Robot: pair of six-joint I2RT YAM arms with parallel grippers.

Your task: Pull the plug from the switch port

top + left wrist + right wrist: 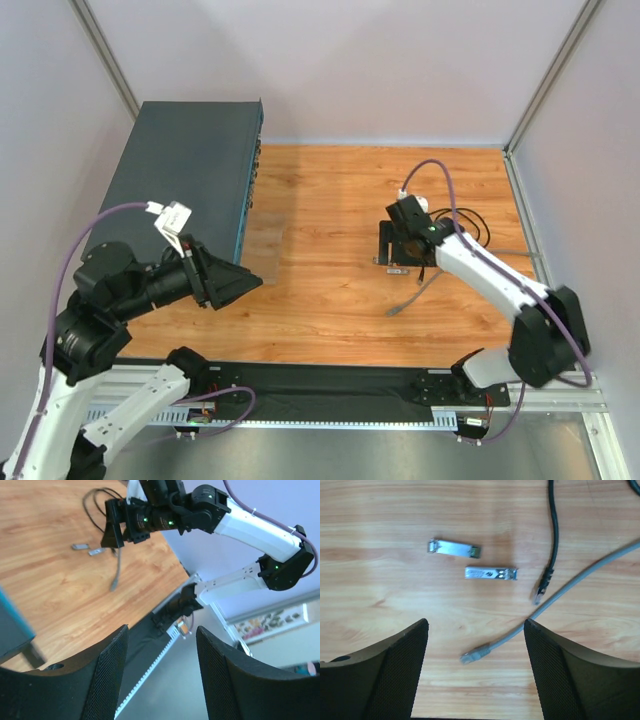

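The switch [190, 170] is a flat dark grey-teal box at the back left, its socket row facing right; one corner [11, 626] shows in the left wrist view. A grey cable lies loose on the wood with its plug [476, 655] [396, 310] free of the switch. My right gripper [475, 625] [398, 252] hangs open just above the table, and the plug lies on the wood below its fingers, untouched. My left gripper [161, 630] [240, 280] is open and empty, held beside the switch's near right corner and pointing right.
Two small silver modules [454, 548] [491, 573] lie on the wood beyond the plug. A black cable [553, 530] ends beside them, its coil [470, 222] by the right wall. Walls close in the left, back and right sides.
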